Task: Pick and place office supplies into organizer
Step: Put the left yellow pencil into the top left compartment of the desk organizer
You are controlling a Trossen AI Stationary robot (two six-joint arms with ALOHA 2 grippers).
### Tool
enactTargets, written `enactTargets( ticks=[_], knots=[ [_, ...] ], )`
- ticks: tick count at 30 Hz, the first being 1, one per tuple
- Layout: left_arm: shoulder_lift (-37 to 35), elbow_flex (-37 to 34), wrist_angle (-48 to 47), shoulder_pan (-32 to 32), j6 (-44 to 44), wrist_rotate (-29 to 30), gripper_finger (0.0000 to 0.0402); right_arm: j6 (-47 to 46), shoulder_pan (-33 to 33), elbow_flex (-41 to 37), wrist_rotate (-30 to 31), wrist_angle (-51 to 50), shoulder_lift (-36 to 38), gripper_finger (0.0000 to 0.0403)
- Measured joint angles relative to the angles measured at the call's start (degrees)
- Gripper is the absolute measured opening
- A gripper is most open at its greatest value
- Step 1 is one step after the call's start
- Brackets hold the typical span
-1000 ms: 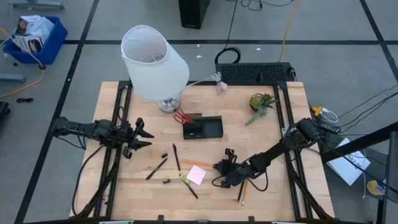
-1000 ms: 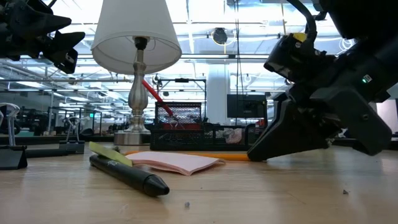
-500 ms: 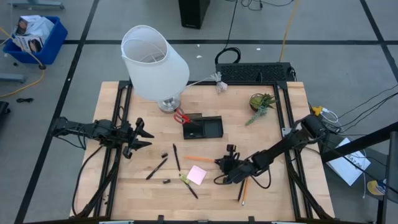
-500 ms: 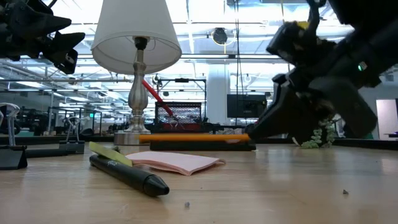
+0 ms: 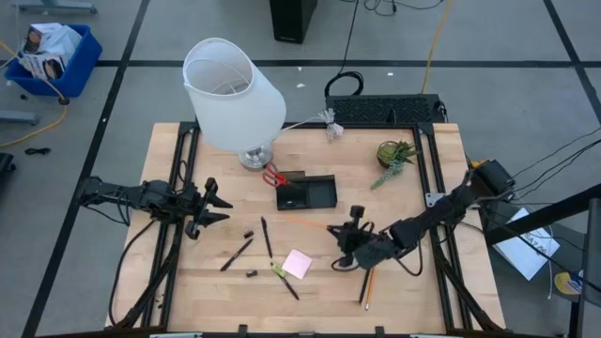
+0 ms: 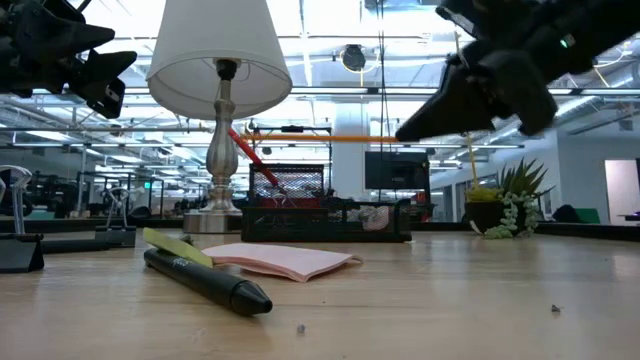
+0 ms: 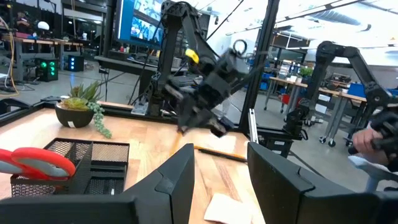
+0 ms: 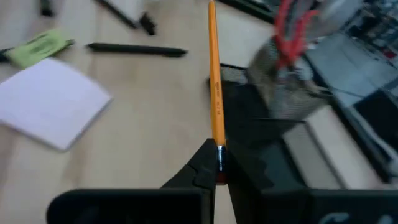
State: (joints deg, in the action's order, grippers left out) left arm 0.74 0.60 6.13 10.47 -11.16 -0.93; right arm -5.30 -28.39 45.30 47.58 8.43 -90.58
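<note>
At the near edge of the desk (image 5: pixel 413 282), seen level from the low camera, a dark marker (image 6: pixel 205 283) and the pink sticky-note pad (image 6: pixel 285 260) lie flat, and above and beyond them the right pincer (image 8: pixel 217 169) is clenched on the eraser end of an orange pencil (image 8: pixel 215 81), carrying it level in the air, clear of the desk, with its tip pointing toward the organizer (image 5: pixel 307 192). To do this step well, I judge the arm should carry the pencil on until its tip is over a compartment, then tilt it down so the point enters first; held by one end, the long shaft could swing or catch on the mesh wall, so a slow approach suits. The red-handled scissors (image 5: pixel 273 175) already stand in the organizer's end nearer the lamp (image 5: pixel 233 94), so the other compartment looks the safer target. The left pincer (image 5: pixel 212 208) waits over the left side of the desk, grasping nothing, fingers (image 7: pixel 171 186) parted. Hard to make out: the organizer and scissors are smeared in the right wrist view, the organizer's divider cannot be read there, and from overhead the raised pencil is only a faint line.
</note>
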Motion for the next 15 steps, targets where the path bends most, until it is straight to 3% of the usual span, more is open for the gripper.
enactTargets(
  ticks=[9, 15],
  knots=[
    [-0.01, 0.0, 0.0, -0.01, 0.0, 0.0, 0.0152, 1.74, 5.81, 0.06, 0.37, -7.57, 8.92, 0.0017],
    [-0.01, 0.01, 0.01, 0.0, 0.01, 0.0, 0.0152, 1.85, 9.85, 1.8, -2.7, -15.67, 9.59, 0.0017]
  ],
)
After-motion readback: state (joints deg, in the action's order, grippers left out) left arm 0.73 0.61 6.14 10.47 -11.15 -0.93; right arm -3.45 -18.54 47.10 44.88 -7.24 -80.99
